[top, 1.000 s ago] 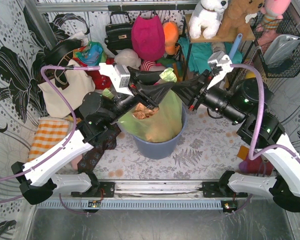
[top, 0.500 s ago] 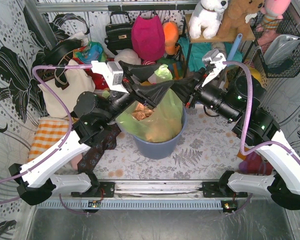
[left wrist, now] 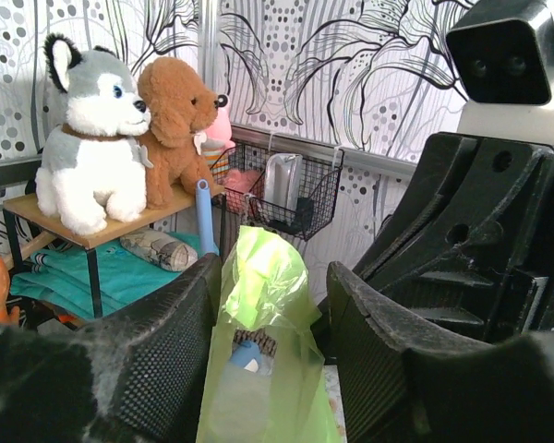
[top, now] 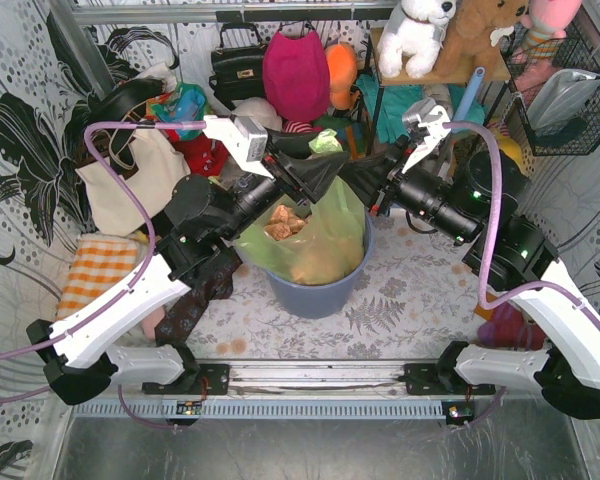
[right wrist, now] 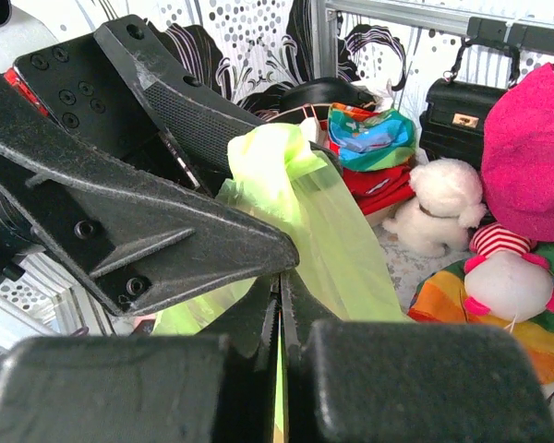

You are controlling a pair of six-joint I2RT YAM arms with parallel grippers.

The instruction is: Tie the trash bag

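The left gripper (left wrist: 272, 277) has shifted right and now stands open around the raised flap of the trash bag (top: 325, 235), seated in the bin (top: 315, 295) at centre. The right gripper (right wrist: 279, 309) has advanced left, clamped on the bag. The knot is probably not yet formed.

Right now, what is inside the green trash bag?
Tan crumpled paper shows through the trash bag near its top. What lies deeper is covered by the blue-grey bin and the plastic's folds.
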